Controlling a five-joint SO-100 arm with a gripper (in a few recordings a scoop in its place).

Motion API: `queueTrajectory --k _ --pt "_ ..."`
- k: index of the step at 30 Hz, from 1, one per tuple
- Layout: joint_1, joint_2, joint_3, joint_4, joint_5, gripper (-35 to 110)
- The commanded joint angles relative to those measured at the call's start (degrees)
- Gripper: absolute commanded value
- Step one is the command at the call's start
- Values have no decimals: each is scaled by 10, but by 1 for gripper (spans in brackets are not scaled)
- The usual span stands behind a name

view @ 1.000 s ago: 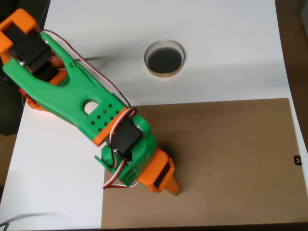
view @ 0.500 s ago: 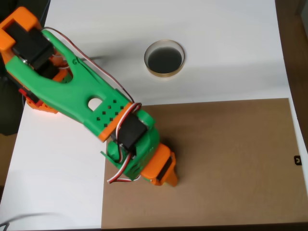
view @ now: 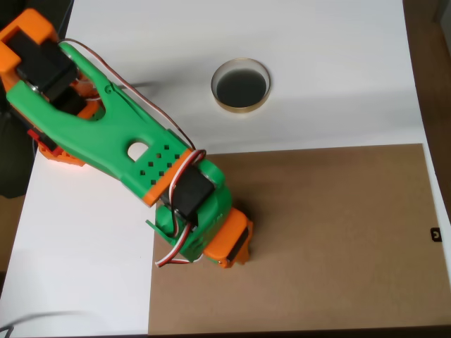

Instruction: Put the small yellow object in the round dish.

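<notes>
In the overhead view the green and orange arm (view: pixel 120 141) reached from the upper left corner down across the white bench (view: pixel 331 77) to the near edge of a brown board (view: pixel 338 239). Its wrist pointed straight down, so the orange housing covered the fingers (view: pixel 229 246), and whether they stood wide, narrow or closed on something could not be told from above. The small yellow object could not be made out; if it lay under the wrist, the arm hid it. The round dish (view: pixel 241 85), cream at the rim and dark inside, sat on the white part of the bench, well apart from the fingers, above them and slightly to the right in the picture. Red, white and black wires (view: pixel 173 257) looped beside the wrist on its left.
</notes>
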Motion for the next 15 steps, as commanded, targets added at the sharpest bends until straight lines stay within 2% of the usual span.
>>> queueTrajectory --k 1,8,15 --pt "-10 56 -64 30 -19 0" --pt "-43 64 -149 102 -55 0" --pt "-146 120 -154 154 -74 0"
